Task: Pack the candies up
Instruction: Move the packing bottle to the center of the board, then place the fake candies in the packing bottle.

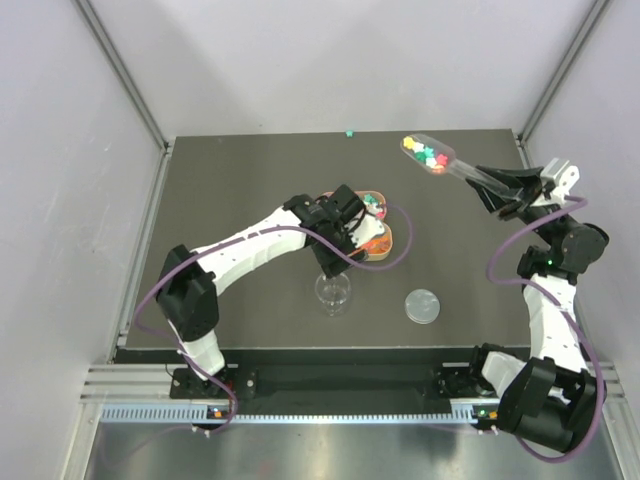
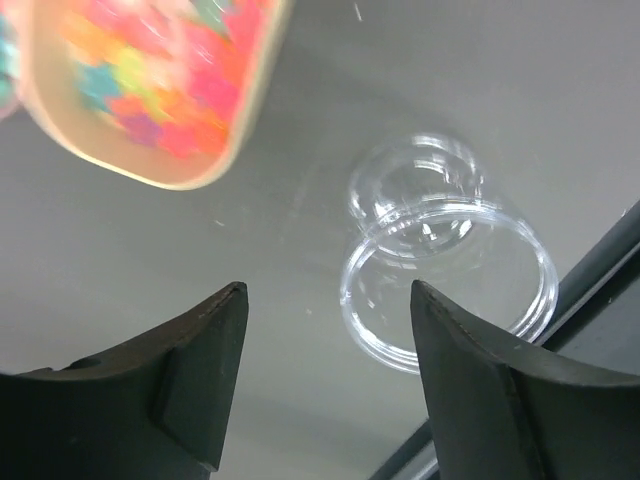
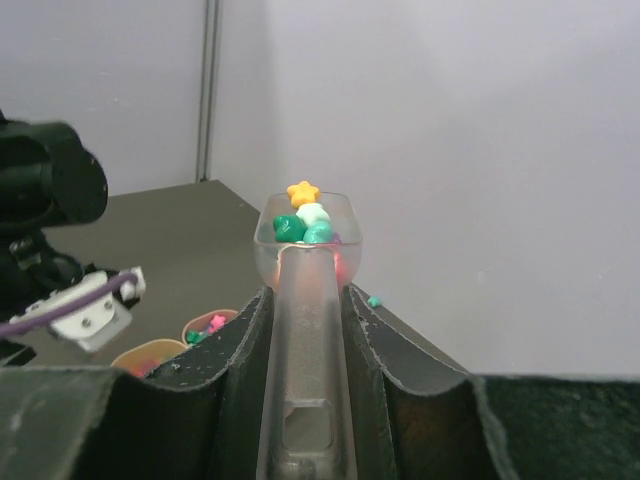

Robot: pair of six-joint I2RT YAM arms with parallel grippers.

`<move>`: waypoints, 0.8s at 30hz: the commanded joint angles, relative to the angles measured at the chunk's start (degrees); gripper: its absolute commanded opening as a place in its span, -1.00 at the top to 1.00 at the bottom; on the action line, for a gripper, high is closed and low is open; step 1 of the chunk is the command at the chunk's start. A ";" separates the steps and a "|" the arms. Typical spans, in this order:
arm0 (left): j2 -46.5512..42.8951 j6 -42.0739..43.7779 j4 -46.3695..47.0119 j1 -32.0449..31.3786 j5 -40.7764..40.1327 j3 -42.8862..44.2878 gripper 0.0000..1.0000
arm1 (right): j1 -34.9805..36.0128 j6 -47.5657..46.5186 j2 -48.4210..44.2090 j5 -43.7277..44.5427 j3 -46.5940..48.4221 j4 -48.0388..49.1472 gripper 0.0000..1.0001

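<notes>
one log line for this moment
right fingers: shut on scoop with candies | left fingers: open near jar | jar: empty | lid: off

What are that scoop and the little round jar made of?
The scoop looks like clear, transparent plastic: the candies show plainly through its bowl. The jar looks like clear glossy plastic, possibly glass: the table shows straight through it and its rim catches bright highlights.

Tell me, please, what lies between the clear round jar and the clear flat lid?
Only bare dark tabletop; the top view shows the clear round jar and clear flat lid apart.
</notes>
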 commanded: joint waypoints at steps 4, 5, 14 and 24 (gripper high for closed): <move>-4.01 4.34 3.81 3.21 0.25 14.40 -0.43 | -0.67 -0.56 -1.40 -3.72 0.05 0.92 1.00; -4.09 4.69 3.98 3.83 1.31 15.63 -0.43 | -0.67 -0.83 -1.49 -4.60 -0.22 0.74 1.00; -3.66 -1.89 13.82 23.50 -4.24 18.98 -0.37 | 1.70 -3.73 -6.49 -14.88 -7.33 -5.14 1.00; -5.23 -4.54 15.67 37.15 0.00 11.87 -0.33 | 8.11 -38.19 -13.78 -17.18 -8.67 -47.31 1.00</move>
